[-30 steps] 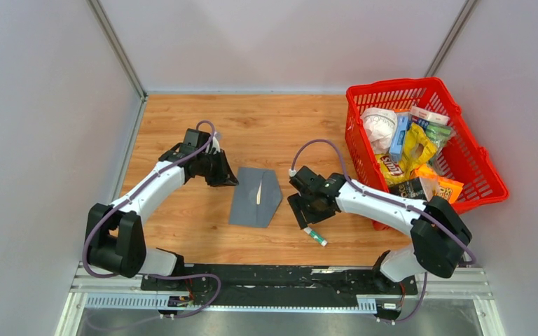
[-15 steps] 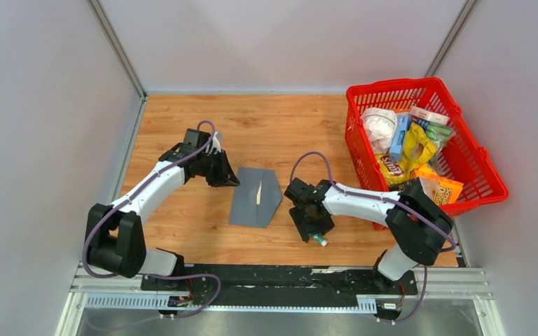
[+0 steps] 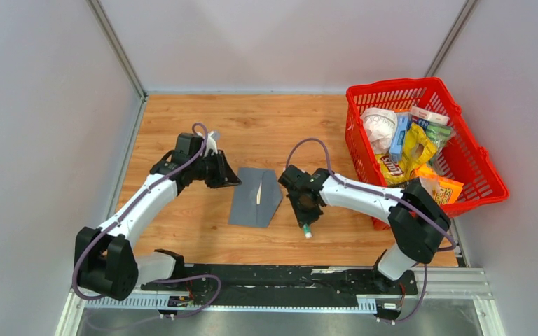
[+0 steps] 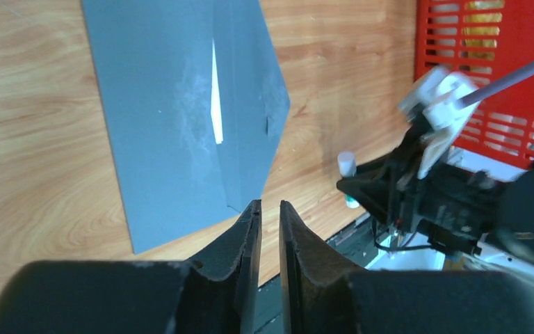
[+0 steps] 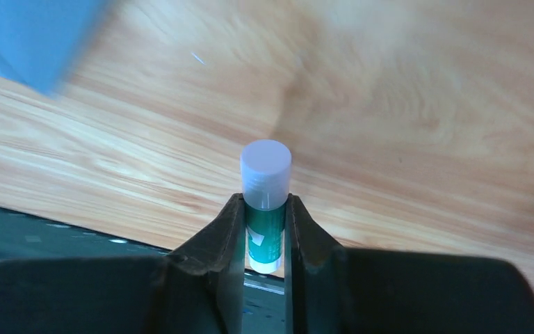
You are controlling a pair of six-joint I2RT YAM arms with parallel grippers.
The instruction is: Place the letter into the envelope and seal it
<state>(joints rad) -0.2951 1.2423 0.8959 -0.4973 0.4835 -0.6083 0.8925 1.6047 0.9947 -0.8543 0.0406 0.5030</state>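
Note:
The dark grey envelope lies flat on the wood, its pointed flap toward the right. A thin pale sliver of the letter shows along the flap's fold; the rest is hidden inside. My left gripper hovers at the envelope's upper-left corner, jaws a narrow gap apart with nothing between them. My right gripper sits just right of the envelope, shut on a green glue stick whose white cap sticks out past the fingertips.
A red basket full of snack packets and boxes stands at the right edge of the table. Grey walls close in the left, back and right. The black mounting rail runs along the near edge.
The right gripper swung over the glue stick, closed on it and lifted it slightly toward the envelope. The left arm shifted a little; the envelope stayed put.

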